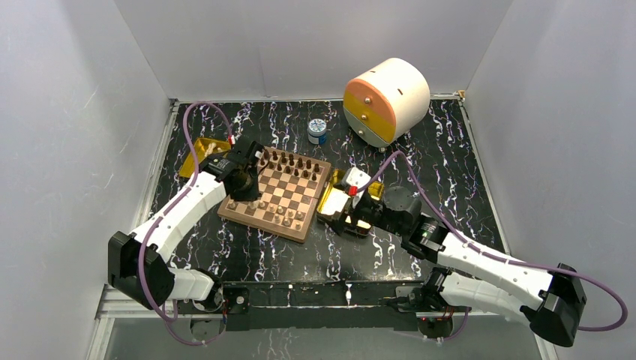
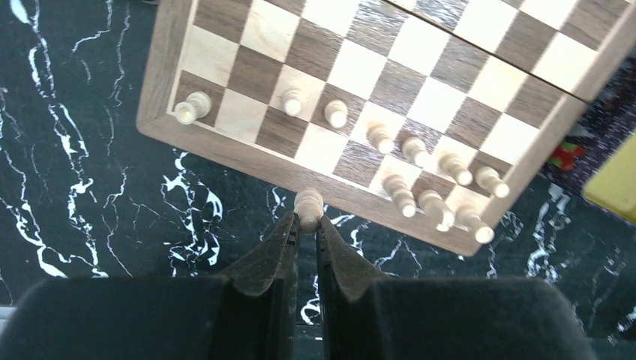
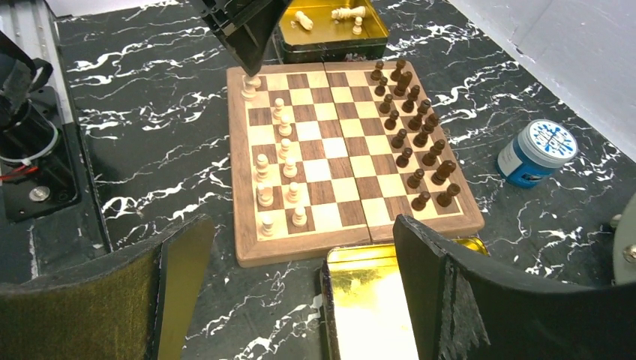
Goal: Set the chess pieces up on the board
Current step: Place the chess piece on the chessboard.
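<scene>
Claws: right claw wide open and empty, left claw nearly closed, pinching one pale piece.

Near to far: the right claw's flat black fingers hang over a shiny gold tray that sits just beside the board. The board is a square wooden checker with a plain brown rim, lying on the black white-veined marble table. Pale turned chessmen stand in two loose rows on one half; dark chessmen stand in two rows on the other. The left claw holds its piece by the head at the board's far pale-side corner; can't tell if the base touches. Beyond it, a second gold tray holds loose pale pieces lying flat. Round blue jar is off the dark side, and a cream-and-orange drum sits farthest back.
</scene>
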Available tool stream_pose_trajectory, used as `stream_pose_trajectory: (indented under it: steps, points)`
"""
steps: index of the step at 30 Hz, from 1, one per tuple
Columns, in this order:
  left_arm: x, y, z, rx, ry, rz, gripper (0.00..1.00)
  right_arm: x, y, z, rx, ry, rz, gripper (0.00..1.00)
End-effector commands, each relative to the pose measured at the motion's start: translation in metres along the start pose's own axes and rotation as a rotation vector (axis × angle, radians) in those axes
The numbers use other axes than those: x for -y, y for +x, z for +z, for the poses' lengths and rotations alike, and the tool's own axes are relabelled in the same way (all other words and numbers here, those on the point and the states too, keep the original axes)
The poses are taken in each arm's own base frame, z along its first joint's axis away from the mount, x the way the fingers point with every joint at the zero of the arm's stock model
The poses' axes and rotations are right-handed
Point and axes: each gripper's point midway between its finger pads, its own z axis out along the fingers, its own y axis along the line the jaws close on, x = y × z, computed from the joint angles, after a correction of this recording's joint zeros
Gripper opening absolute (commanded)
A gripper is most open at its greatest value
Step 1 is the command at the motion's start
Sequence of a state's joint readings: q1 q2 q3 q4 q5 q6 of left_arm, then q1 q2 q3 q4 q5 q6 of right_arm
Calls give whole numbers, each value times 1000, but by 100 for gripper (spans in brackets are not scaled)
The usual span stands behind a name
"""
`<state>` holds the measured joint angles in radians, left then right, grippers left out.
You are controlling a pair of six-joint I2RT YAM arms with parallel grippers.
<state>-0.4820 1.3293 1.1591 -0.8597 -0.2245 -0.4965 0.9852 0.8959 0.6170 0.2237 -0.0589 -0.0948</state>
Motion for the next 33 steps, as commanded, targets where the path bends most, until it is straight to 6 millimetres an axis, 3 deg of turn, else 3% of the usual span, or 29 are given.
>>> stream_pose_trajectory:
  steps: [1,7,19,33]
  points:
    - [-17,-6,1,100,-91,-46,2,9,-10,-6,28,49,-35,99]
    - [-14,10,17,123,-92,-77,1,10,-8,-7,11,51,-54,99]
    - [-18,18,33,196,-88,-116,1,8,-10,-11,4,43,-45,99]
    - [-25,9,46,280,-129,-118,1,7,-14,-11,7,36,-46,99]
